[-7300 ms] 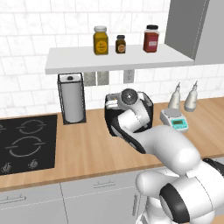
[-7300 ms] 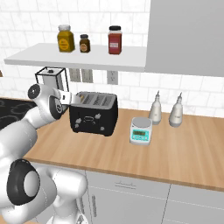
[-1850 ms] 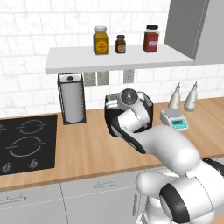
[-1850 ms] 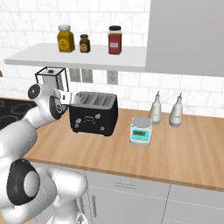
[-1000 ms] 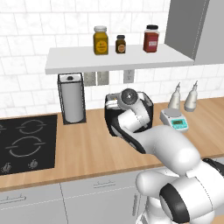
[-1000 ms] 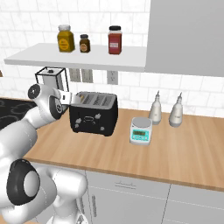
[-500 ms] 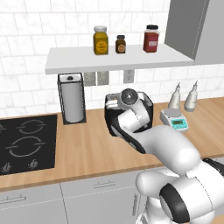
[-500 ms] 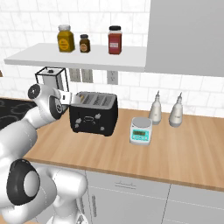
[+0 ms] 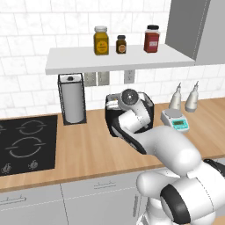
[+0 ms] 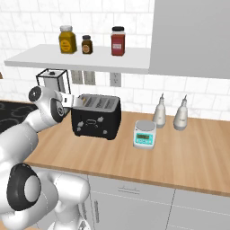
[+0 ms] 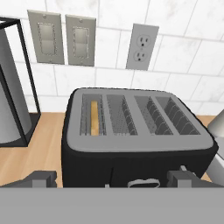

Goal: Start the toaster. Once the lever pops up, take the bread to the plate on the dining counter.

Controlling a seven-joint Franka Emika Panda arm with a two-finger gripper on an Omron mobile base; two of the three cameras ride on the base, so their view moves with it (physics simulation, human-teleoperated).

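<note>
The wooden wall counter [image 10: 188,157] runs beneath the tiled wall, carrying a black cooktop [image 9: 26,143] set into its left end; beside that stands the wire-framed paper towel roll [image 9: 72,99], then the toaster [image 10: 96,117] — black, with a tan slice of bread [image 11: 94,117] sunk in its leftmost slot; right of it sits a small kitchen scale [image 10: 144,134], then two grey bottles [image 10: 170,112] (near the wall). Above, a white shelf [image 10: 81,58] holds three jars [image 10: 90,41] — yellow, small dark, red.

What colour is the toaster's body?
Black, with a grey slotted top; the toaster shows best in the right base view.
</note>
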